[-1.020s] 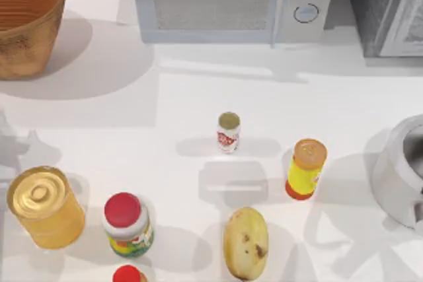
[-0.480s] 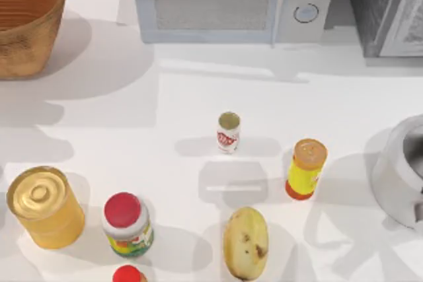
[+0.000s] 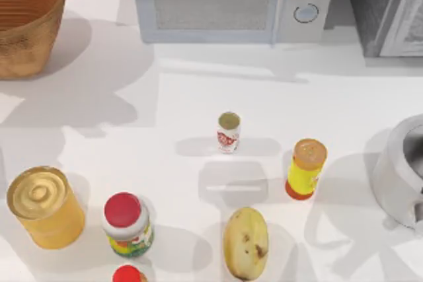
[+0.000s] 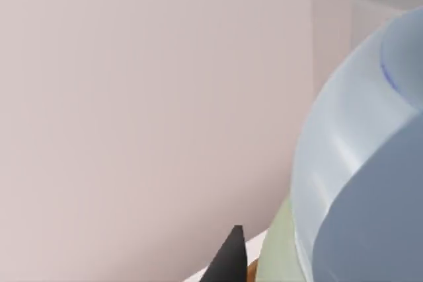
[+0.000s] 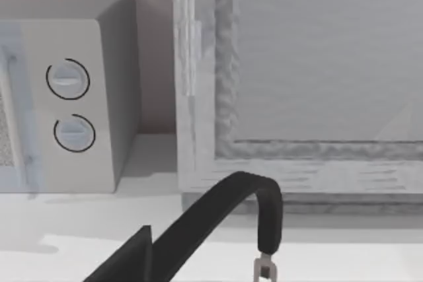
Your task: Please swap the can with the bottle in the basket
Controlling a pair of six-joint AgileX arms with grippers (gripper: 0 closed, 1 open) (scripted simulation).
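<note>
The slim red-and-white can with a dull metal top (image 3: 229, 131) stands upright on the white table (image 3: 165, 110), its long axis vertical. It is outside the large round orange-brown wicker basket (image 3: 30, 44), which sits well apart from the can, back and to the left.

The pale bottle with a trace of blue at its edge (image 4: 357, 163) looms very close in the left wrist view. A dark pointed part of the left gripper (image 4: 231, 255) is just beside it, with a sliver of orange-brown below. Whether that gripper is clamped on the bottle I cannot tell.

Around the can:
- The white microwave (image 3: 231, 1) stands behind it.
- The yellow bottle with an orange cap (image 3: 306, 168) is near it, to the right and forward.
- The brown potato (image 3: 246, 242) lies in front of it.
- The red-capped jar (image 3: 127, 224) and the big golden tin (image 3: 43, 206) are forward and to the left.

The right gripper (image 5: 132, 255) hangs facing the microwave dials and a grey cabinet (image 5: 317, 64); its opening cannot be told either.

My judgement is that the can calls for a grasp across its narrow body, and the right arm looks the freer one for it.
</note>
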